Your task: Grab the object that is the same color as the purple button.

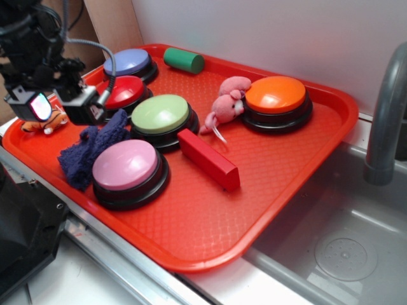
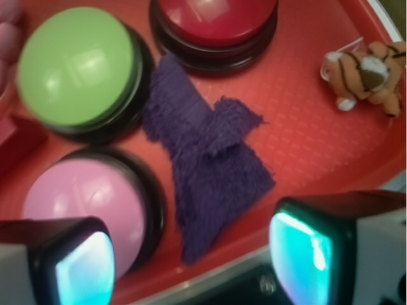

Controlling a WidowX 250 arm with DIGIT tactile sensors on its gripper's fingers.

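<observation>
The object, a dark blue-purple fuzzy rag [image 1: 89, 149] [image 2: 206, 155], lies crumpled on the red tray [image 1: 210, 222] between the pink button [image 1: 127, 168] [image 2: 82, 197], the green button [image 1: 162, 117] [image 2: 76, 67] and the red button [image 1: 123, 92] [image 2: 216, 19]. The purple button [image 1: 129, 62] sits at the tray's far left corner. My gripper [image 1: 63, 108] [image 2: 197, 270] hovers open above the tray's left edge, over the rag's near tip, with nothing between its glowing pads [image 2: 299, 257].
An orange striped plush tiger [image 1: 48, 122] [image 2: 365, 73] lies by the left rim. A pink plush mouse [image 1: 226, 105], an orange button [image 1: 276, 98], a red block [image 1: 208, 159] and a green cylinder [image 1: 183, 60] share the tray. A sink [image 1: 343, 248] and faucet [image 1: 388, 114] stand right.
</observation>
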